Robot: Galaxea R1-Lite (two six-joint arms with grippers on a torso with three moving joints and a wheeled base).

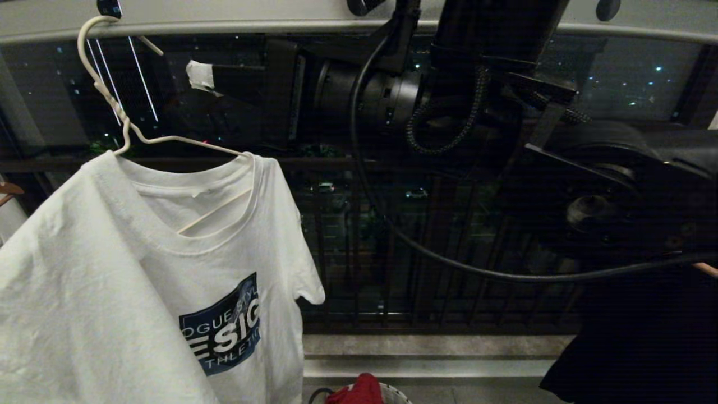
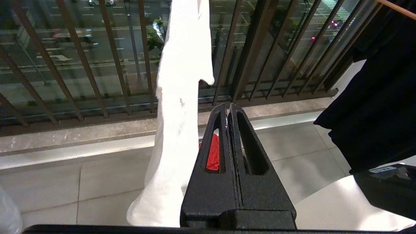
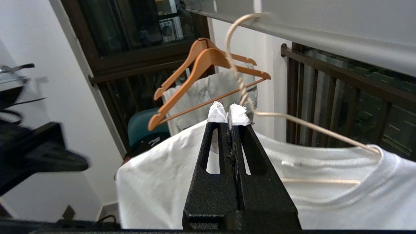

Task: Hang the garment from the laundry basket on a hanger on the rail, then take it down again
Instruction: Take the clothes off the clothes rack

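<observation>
The white garment (image 1: 129, 269) with its dark blue chest print hangs on the white wire hanger (image 1: 168, 138), whose hook sits over the pale grey rail (image 1: 280, 22) at upper left. My right gripper (image 1: 199, 76) has white-taped tips and reaches in from the right, just right of the hanger's neck. In the right wrist view the right gripper (image 3: 229, 110) is shut on nothing, close beside the twisted neck of the hanger (image 3: 242, 87) and above the garment (image 3: 325, 182). My left gripper (image 2: 227, 105) is shut and empty, low beside the hanging garment (image 2: 178, 97). The laundry basket (image 1: 395, 393) stands on the floor below.
A red cloth (image 1: 356, 390) lies in the basket. A black garment (image 1: 645, 336) hangs at the right. Brown wooden hangers (image 3: 201, 74) hang further along the rail. The dark barred railing (image 1: 392, 252) runs behind everything.
</observation>
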